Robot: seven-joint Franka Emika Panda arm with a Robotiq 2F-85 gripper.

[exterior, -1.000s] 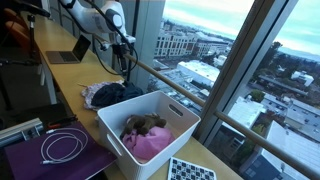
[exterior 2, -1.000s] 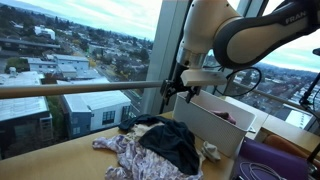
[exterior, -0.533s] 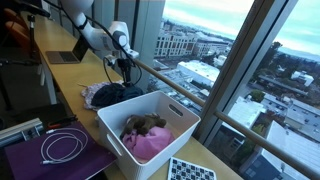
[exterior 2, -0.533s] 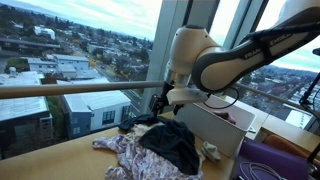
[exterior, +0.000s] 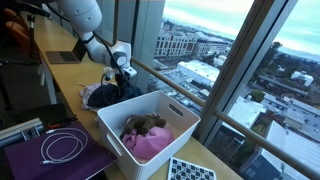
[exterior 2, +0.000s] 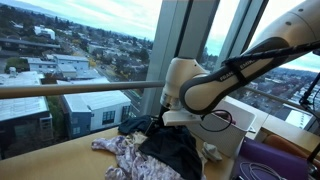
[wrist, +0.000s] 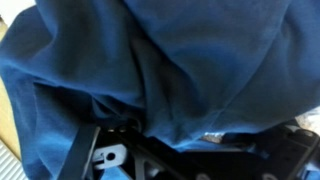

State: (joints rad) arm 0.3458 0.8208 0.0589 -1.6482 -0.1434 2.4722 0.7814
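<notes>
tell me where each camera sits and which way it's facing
Exterior view: down the counter, beside the window; looks along it past the white bin to the clothes pile; shows the arm and gripper.
Exterior view: at the pile's far side, facing back along the window; dark blue garment in front, arm's elbow and wrist above it.
Wrist view: on the wrist, close above the dark blue garment; black gripper parts along the bottom edge.
Shared: both exterior views show bin, pile and arm from opposite ends.

The arm [exterior: 92,42] reaches forward and bends low, wrist turned down, claw [exterior: 122,74] pointing downward, jaws spread wide
</notes>
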